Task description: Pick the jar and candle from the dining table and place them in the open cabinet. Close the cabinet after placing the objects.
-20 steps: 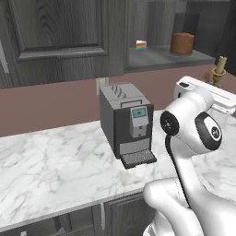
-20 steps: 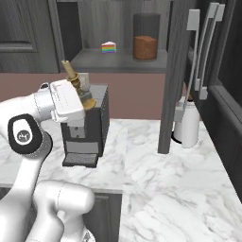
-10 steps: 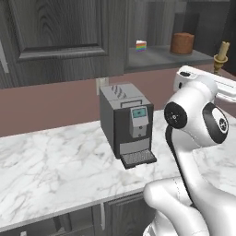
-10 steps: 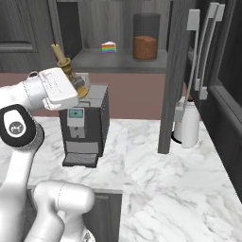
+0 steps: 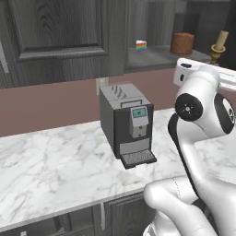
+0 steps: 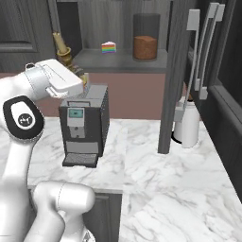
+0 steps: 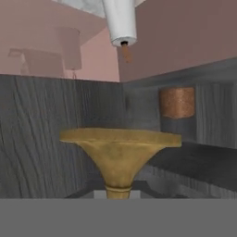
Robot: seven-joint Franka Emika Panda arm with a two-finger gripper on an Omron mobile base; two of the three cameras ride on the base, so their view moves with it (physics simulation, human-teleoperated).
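Open cabinet [image 6: 118,61] shelf: jar [image 6: 144,47] at 3 o'clock end, small rainbow cake slice [image 6: 108,47] mid-shelf, free floor toward 9 o'clock. Coffee machine [image 6: 82,125] stands directly below shelf edge. Open cabinet door [image 6: 172,75] edge-on at 3 o'clock, white paper towel roll beyond it.

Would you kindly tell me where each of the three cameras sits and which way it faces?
Left base view: behind the arm to its left, looking forward and down over the marble counter at the coffee machine; the white arm rises at right.
Right base view: behind to the right, facing the same machine and the open cabinet; the arm rises at left.
Hand view: on the hand, looking along the held candle into the cabinet.
Shared: jar on the shelf.
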